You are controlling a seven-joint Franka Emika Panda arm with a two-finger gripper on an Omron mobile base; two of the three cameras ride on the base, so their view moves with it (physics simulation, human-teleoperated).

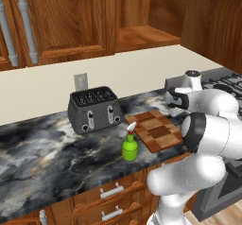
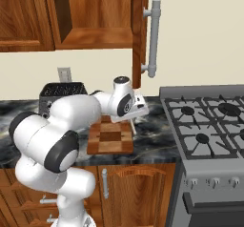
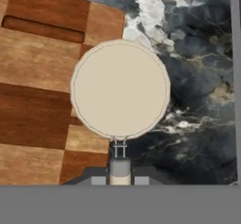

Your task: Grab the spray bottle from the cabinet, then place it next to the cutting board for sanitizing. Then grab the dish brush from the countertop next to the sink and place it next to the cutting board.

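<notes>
The green spray bottle (image 1: 130, 146) stands upright on the dark marble countertop (image 1: 47, 153), just left of the checkered cutting board (image 1: 158, 130). My gripper (image 3: 119, 180) is shut on the handle of the dish brush (image 3: 120, 90). The brush's round cream head hangs over the board's (image 3: 37, 77) edge and the countertop (image 3: 197, 68) beside it. In the right base view the gripper (image 2: 127, 120) hovers low over the far right corner of the board (image 2: 110, 138). The cabinet (image 1: 61, 21) hangs above. The sink is out of view.
A dark toaster (image 1: 93, 108) stands against the wall behind the bottle. A grey gas stove (image 2: 209, 121) borders the counter to the right of the board. An open cabinet door (image 2: 138, 30) juts out above the hand. Drawers (image 1: 111, 191) run below the counter.
</notes>
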